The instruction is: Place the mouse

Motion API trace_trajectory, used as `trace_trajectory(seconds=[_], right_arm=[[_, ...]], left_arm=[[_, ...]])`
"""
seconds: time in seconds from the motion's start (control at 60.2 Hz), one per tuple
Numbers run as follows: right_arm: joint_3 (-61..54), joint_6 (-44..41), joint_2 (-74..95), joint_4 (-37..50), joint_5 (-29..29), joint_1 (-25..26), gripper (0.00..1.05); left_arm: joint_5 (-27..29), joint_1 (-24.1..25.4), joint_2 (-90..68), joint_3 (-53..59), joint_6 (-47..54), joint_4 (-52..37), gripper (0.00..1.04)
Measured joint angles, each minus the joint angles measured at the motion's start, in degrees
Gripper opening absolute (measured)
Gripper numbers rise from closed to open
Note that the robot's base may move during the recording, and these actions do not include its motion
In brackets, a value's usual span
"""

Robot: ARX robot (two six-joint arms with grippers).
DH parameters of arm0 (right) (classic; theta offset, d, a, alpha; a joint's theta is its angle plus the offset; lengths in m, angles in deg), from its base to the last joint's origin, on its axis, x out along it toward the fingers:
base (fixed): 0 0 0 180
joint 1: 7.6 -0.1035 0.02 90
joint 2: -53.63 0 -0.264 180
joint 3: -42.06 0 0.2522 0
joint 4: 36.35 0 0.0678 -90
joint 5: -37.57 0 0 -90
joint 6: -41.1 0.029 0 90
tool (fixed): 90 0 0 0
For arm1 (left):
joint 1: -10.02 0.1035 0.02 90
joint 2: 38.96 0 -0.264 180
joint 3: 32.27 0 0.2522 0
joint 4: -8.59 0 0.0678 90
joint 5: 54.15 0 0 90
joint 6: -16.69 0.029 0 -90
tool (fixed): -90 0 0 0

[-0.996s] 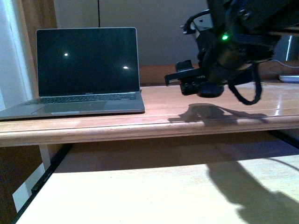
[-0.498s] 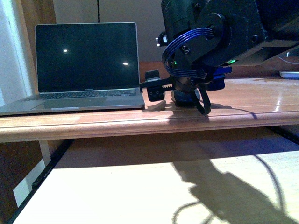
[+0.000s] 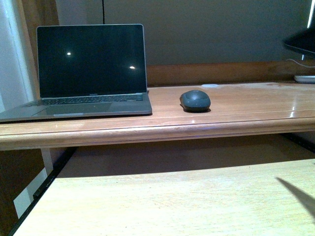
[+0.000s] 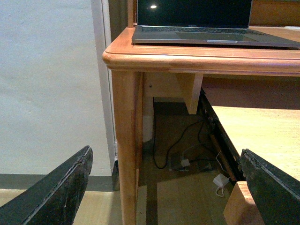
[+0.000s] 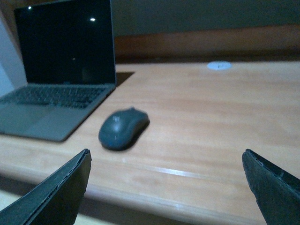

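Note:
The dark grey oval mouse (image 3: pixel 195 100) lies on the wooden desk (image 3: pixel 236 110), just right of the open laptop (image 3: pixel 91 69). It also shows in the right wrist view (image 5: pixel 123 128), resting free on the desk beside the laptop (image 5: pixel 61 61). My right gripper (image 5: pixel 171 187) is open and empty, drawn back from the mouse near the desk's front edge. My left gripper (image 4: pixel 164 187) is open and empty, low beside the desk leg (image 4: pixel 127 140). Only part of my right arm shows in the front view.
A dark part of my right arm hangs at the upper right edge of the front view. A small white disc (image 5: pixel 219 65) lies at the back of the desk. Cables and a white plug (image 4: pixel 219 180) lie on the floor under the desk. A lower light wooden surface (image 3: pixel 162 201) spans the foreground.
The right arm, which was over the desk at the mouse's spot, has pulled back to the upper right edge of the front view. The mouse now lies uncovered and alone on the desk.

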Motion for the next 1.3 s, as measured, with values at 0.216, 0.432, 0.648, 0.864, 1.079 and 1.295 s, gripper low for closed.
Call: trace_trajectory(seconds=[0.216, 0.432, 0.648, 0.864, 1.079, 1.295], right_arm=[[-13.7, -7.1, -8.3, -2.9, 24.1, 15.9, 0.97], [-17.9, -24.9, -11.3, -21.9, 42.8, 28.6, 0.97], [-16.3, -53.1, -7.2, -53.9, 44.9, 33.9, 0.97], [-20.5, -61.0, -8.1, -51.2, 41.3, 29.0, 0.97], [-26.7, -52.4, -8.2, -26.0, 34.7, 18.5, 0.97], [-25.6, -36.6, 5.0, 1.9, 17.9, 4.4, 0.97]], left_arm=[[0.0, 0.0, 0.0, 0.0, 0.0, 0.0, 0.97], [0.0, 0.0, 0.0, 0.0, 0.0, 0.0, 0.97], [0.0, 0.0, 0.0, 0.0, 0.0, 0.0, 0.97], [0.0, 0.0, 0.0, 0.0, 0.0, 0.0, 0.97], [0.0, 0.0, 0.0, 0.0, 0.0, 0.0, 0.97], [0.0, 0.0, 0.0, 0.0, 0.0, 0.0, 0.97]])
